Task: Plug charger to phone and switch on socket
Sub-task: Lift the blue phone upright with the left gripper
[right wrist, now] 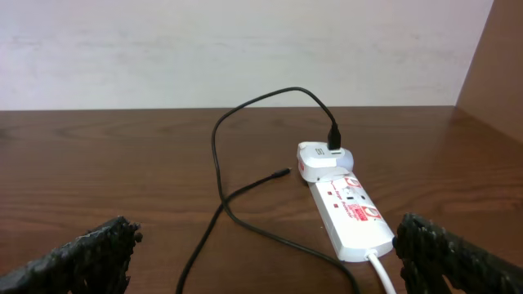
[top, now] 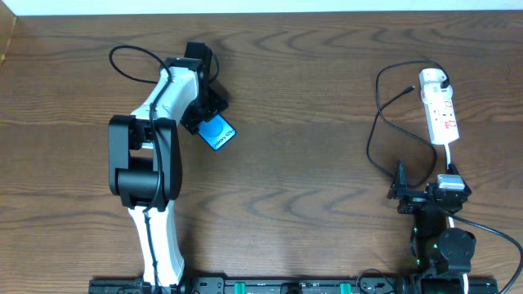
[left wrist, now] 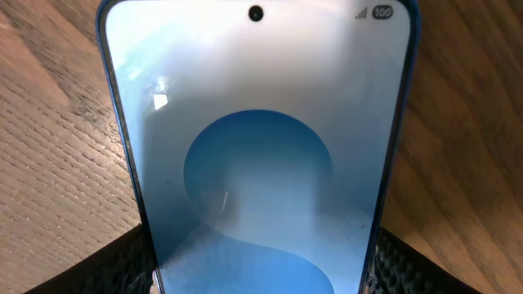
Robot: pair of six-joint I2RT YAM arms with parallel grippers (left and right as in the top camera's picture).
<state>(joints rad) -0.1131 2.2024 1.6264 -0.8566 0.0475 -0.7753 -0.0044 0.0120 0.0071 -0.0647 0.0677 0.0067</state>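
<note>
The phone (top: 218, 132), with a bright blue screen, is held tilted above the left of the wooden table. It fills the left wrist view (left wrist: 257, 155). My left gripper (top: 208, 118) is shut on its two long sides (left wrist: 257, 273). The white socket (top: 442, 114) lies at the far right, also in the right wrist view (right wrist: 351, 208). The charger's white plug head (top: 433, 79) sits in its far end (right wrist: 323, 159). The black cable (top: 372, 139) loops on the table, its connector tip (top: 409, 88) lying free (right wrist: 284, 171). My right gripper (top: 425, 189) is open and empty just short of the socket (right wrist: 265, 253).
The socket's white lead (top: 452, 159) runs back under my right arm (right wrist: 384, 273). The left arm's black cable (top: 131, 53) arcs at the back left. A wall stands behind the table's far edge (right wrist: 245, 109).
</note>
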